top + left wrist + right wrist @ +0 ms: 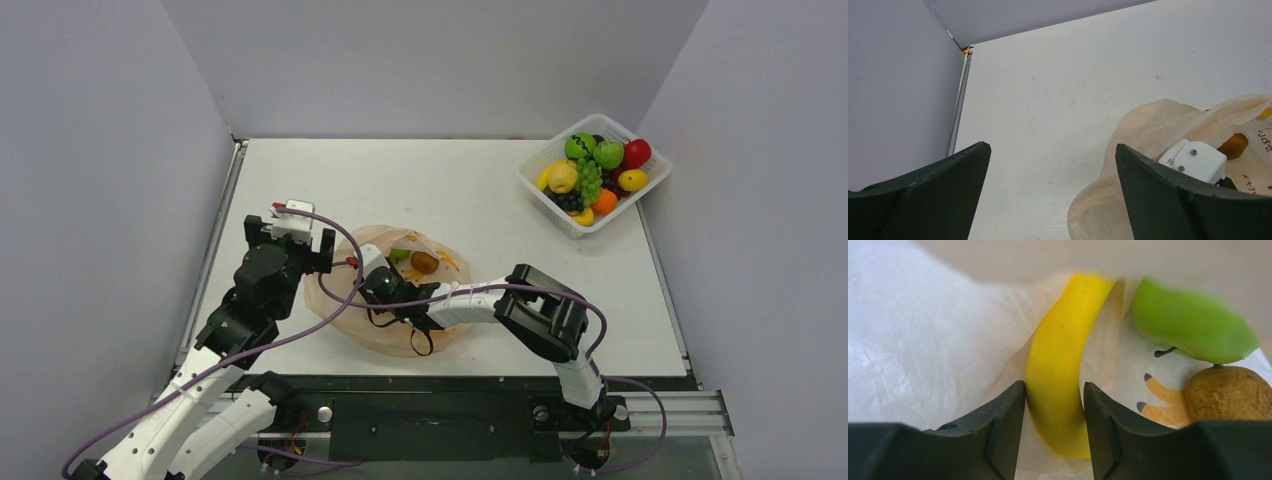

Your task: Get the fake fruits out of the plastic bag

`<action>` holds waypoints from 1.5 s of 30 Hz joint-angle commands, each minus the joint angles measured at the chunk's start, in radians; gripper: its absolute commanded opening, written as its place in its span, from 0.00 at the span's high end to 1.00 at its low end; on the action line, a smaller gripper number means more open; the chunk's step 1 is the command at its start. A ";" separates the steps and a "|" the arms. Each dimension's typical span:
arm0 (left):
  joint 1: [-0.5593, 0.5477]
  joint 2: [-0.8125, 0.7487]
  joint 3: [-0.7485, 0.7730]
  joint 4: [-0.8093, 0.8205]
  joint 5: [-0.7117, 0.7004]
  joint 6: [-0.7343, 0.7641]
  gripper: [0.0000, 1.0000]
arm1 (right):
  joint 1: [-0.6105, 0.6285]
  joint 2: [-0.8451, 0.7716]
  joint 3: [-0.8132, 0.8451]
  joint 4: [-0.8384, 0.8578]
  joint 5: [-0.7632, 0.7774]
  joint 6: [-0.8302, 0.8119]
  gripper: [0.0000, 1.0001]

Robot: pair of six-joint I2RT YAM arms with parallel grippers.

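The peach plastic bag [452,257] lies open on the table between the arms. My right gripper [1054,390] is inside it, jaws closing on both sides of the curved yellow banana [1058,355]. A green fruit [1193,325] and a small brownish fruit [1228,392] lie just to the right of the banana; both also show in the top view, green [399,255] and brown [424,262]. My left gripper [1053,150] is wide open and empty over bare table, its right finger at the bag's left edge [1148,120].
A white lattice basket [565,218] full of several fake fruits stands at the back right of the table. Grey walls close in the left, back and right. A purple cable runs across the bag from the right arm.
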 commanded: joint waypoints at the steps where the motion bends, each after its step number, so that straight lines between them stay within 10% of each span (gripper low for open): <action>1: -0.001 -0.002 -0.002 0.050 0.008 -0.003 0.04 | 0.004 -0.085 0.019 -0.002 -0.011 0.001 0.62; 12: -0.001 0.003 -0.002 0.048 0.009 -0.005 0.04 | 0.005 -0.243 -0.008 -0.062 -0.040 0.027 0.99; 17: -0.001 0.005 -0.001 0.048 0.008 -0.005 0.04 | 0.004 -0.275 -0.019 -0.097 -0.064 0.030 1.00; 35: -0.001 0.014 -0.001 0.047 0.016 -0.008 0.04 | -0.031 -0.162 0.054 -0.115 -0.042 0.054 0.46; 45: -0.001 0.021 -0.003 0.049 0.013 -0.008 0.04 | -0.027 -0.098 0.080 -0.110 -0.046 0.055 0.40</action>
